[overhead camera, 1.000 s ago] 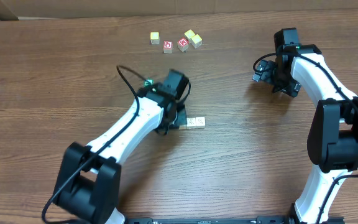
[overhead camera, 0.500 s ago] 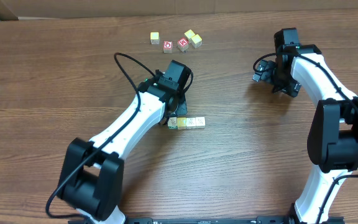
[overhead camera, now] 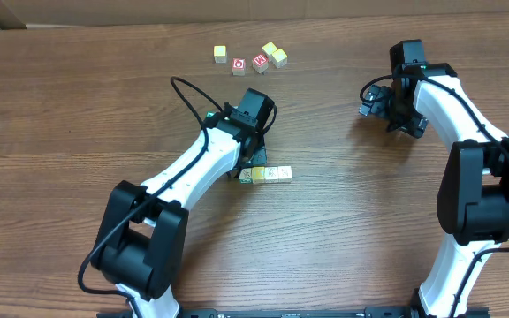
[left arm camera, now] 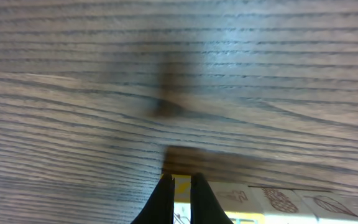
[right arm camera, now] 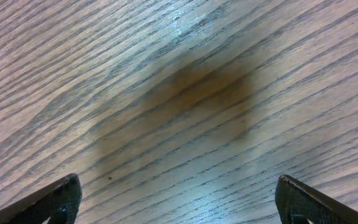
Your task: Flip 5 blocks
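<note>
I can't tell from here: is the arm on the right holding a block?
No, the right gripper is wide open, with only table in the gap.

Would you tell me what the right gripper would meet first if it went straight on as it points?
The wooden table: the right gripper, wide open, points at bare wood with nothing else before it.

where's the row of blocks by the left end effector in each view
overhead: row of blocks at centre, just right of the left end effector.
left wrist: along the bottom edge, mostly right of centre.
right wrist: not in it.
shared landmark: the left end effector, at the row's end in both views.
</note>
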Robot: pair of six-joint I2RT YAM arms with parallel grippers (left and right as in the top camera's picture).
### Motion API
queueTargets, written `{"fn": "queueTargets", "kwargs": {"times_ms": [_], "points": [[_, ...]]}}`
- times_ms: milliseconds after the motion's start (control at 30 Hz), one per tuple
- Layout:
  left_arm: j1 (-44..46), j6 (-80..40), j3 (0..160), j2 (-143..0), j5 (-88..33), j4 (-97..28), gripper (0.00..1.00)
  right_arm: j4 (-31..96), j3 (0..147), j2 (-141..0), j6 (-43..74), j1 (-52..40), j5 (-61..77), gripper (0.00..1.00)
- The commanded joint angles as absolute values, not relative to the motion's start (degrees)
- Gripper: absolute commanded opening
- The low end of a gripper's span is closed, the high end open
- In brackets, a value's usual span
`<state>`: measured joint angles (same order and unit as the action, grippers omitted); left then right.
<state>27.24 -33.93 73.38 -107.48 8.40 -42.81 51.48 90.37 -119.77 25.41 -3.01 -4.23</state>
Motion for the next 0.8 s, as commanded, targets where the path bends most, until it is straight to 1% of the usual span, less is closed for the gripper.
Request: {"fn": "queueTargets", "kwargs": {"times_ms": [0, 767], "points": [[26.76, -33.23, 73.28, -109.34, 8.29, -42.78, 0.04, 51.24, 91.55, -119.81, 25.04, -2.87, -3.90, 1.00], [26.76, -32.27, 73.28, -109.40, 5.85, -45.01, 0.04, 51.24, 91.55, -119.81, 25.04, -2.87, -3.90, 1.00]]}}
